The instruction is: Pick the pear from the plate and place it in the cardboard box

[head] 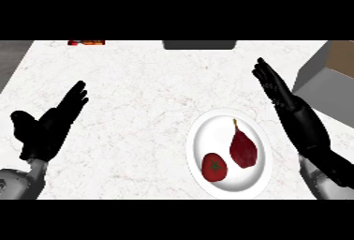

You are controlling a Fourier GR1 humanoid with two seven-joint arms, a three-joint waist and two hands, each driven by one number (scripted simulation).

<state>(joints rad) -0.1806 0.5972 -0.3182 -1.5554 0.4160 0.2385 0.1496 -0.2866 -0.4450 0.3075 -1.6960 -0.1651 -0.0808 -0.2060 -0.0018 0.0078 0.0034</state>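
White marble counter (138, 93) with faint veining fills most of the head view. Its far edge runs along the top of the scene, where a dark grey block (200, 44) and a small red-and-orange item (86, 42) sit against it. The counter's left edge cuts diagonally across the upper-left corner, with grey floor beyond.

A white plate (200, 131) lies right of centre, close to the near edge. On it rests the dark red pear (243, 147), stem pointing away from the robot, positioned on the plate's right half. A red tomato (215, 167) with a green calyx lies beside the pear on its left, toward the plate's near rim; the two appear close or touching, which cannot be determined.

The cardboard box (325, 70) occupies the upper-right corner, its grey outer wall facing the plate and its brown interior visible at the right edge. Bare counter separates box and plate.

The right hand (280, 91) is held above the counter between plate and box, fingers straight and extended away from the robot, holding nothing. Its forearm passes just beside the plate's right rim.

The left hand (48, 126) is at the left side, well apart from the plate, fingers straight, thumb spread, holding nothing. A broad stretch of unoccupied marble lies between the left hand and the plate.
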